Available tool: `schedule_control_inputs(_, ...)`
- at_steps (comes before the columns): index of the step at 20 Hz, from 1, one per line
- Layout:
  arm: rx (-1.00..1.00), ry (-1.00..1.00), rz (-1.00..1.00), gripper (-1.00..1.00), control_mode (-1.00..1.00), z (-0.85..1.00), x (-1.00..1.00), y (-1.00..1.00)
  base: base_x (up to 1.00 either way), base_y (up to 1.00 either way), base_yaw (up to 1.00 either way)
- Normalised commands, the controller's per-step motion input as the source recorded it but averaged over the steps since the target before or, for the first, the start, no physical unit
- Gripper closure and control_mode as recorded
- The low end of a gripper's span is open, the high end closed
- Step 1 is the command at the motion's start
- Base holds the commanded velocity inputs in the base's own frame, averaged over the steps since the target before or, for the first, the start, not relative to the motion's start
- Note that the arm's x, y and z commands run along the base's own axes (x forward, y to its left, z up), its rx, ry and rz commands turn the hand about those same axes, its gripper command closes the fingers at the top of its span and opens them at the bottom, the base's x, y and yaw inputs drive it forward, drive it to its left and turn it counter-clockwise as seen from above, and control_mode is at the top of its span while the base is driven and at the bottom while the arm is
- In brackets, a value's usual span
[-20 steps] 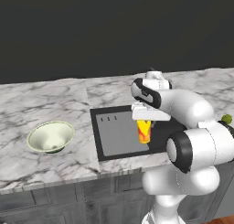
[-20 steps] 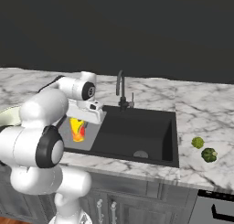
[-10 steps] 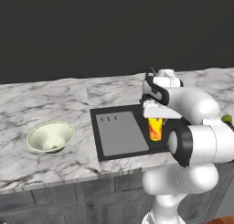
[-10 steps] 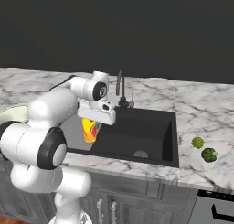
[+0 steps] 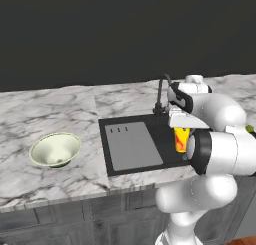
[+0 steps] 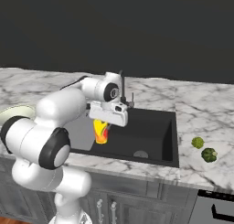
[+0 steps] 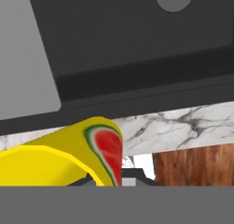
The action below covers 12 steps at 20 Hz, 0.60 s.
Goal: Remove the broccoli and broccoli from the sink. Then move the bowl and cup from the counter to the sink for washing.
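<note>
Currently the gripper (image 6: 101, 127) is pinching the cup (image 6: 100, 131), hanging it above the sink (image 6: 151, 129) basin; keeping it level and lowering before letting go seems best. The broccoli (image 6: 204, 150) pair is sitting out on the counter (image 6: 205, 113), and the bowl (image 5: 55, 149) is waiting farther left.

Arm bent forward, gripper (image 6: 101, 127) pointing down, clamped on cup (image 6: 101, 131).

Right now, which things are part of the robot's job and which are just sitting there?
Part of the job:
cup, held in the gripper
sink
bowl
two broccoli florets
counter

Just there:
tap
cabinet fronts
</note>
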Motion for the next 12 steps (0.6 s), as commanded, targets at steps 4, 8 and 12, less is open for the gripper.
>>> schedule_control_inputs(4,0.00,0.00,0.00,1.00,-1.00,-0.01,0.00,-0.40,0.00,0.00,0.00)
schedule_control_inputs(8,0.00,0.00,0.00,1.00,-1.00,-0.02,0.01,-0.37,0.00,0.00,0.00)
schedule_control_inputs(12,0.00,0.00,0.00,1.00,-1.00,-0.03,0.08,-0.34,0.00,0.00,0.00)
